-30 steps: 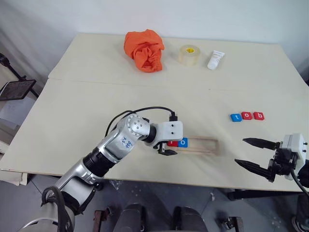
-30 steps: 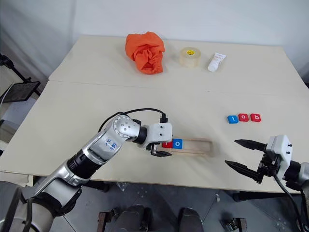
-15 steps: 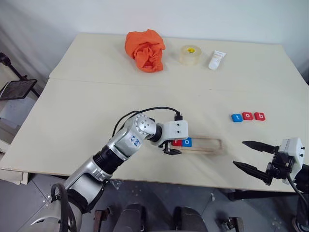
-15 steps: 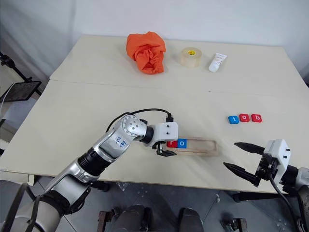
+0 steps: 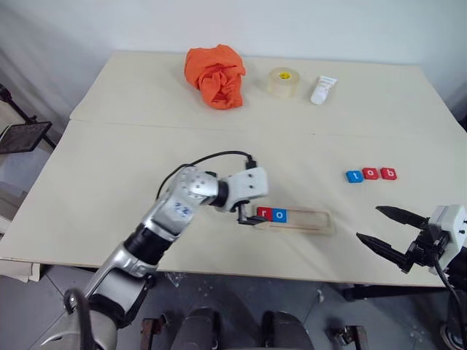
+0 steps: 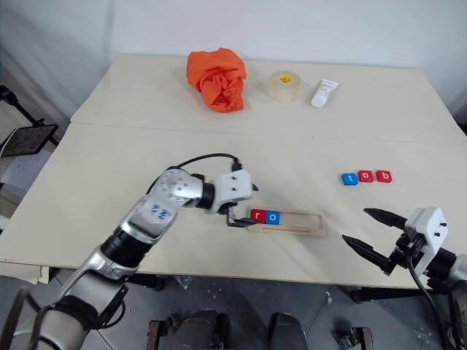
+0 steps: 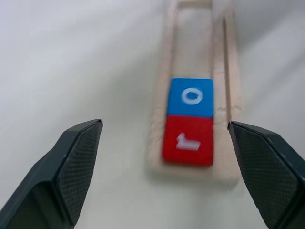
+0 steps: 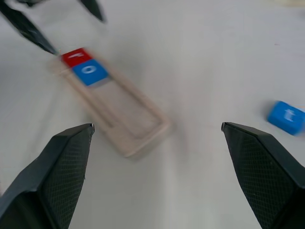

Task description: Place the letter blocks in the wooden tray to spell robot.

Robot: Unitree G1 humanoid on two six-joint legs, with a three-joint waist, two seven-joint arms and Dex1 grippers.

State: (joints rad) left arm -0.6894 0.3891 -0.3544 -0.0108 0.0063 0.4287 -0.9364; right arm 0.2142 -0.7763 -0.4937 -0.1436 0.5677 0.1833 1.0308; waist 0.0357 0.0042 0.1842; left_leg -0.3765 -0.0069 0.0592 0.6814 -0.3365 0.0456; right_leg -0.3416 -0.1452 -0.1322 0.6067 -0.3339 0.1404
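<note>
Table [image 5: 109,168] – pale, wide, seam across its far part. Landmark: tray [image 5: 310,219], lying lengthwise near the table's front edge.

Orange cloth [image 5: 216,75] well beyond the tray, at the far side; tape roll [image 5: 282,82] and white tube [image 5: 322,90] just right of it.

Left gripper [image 5: 248,216] at the tray's left end, fingers spread, nothing between them. Right gripper [image 5: 385,228] right of the tray, just inside the table's front edge – fingers wide apart, empty.

Inside the tray, at its left end: red r [image 5: 263,214] touching blue o [image 5: 279,215]; the rest of the tray bare.

Beyond the tray's right end, in a row on the table: blue t [image 5: 354,176], red o [image 5: 371,173], red b [image 5: 389,173].
</note>
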